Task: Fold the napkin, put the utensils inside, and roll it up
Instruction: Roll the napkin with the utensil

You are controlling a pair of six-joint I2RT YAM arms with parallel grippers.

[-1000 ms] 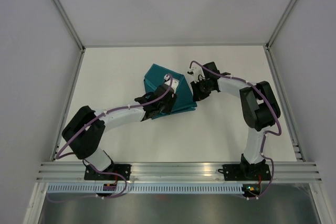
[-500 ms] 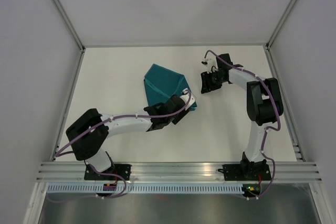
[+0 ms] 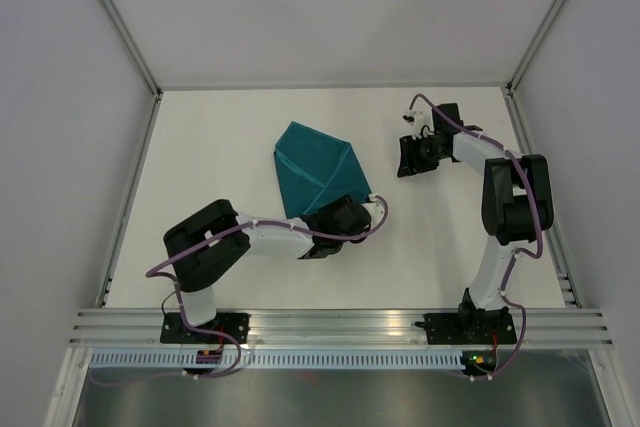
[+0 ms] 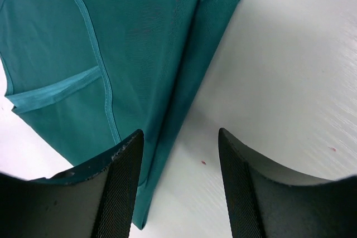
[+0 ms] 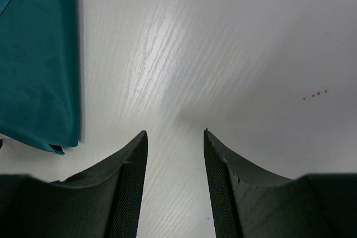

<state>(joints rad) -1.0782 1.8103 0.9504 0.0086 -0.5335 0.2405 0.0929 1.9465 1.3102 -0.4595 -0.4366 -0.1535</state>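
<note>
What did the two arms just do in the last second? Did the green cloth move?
Both moved: the left gripper drew back to the napkin's near right edge, the right gripper swung away right over the table. Both stand open, empty. The napkin stayed folded in place.

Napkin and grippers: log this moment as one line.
napkin: folded, flat on table | left gripper: open, over napkin's edge, holding nothing | right gripper: open, empty, over bare table | utensils: not visible
</note>
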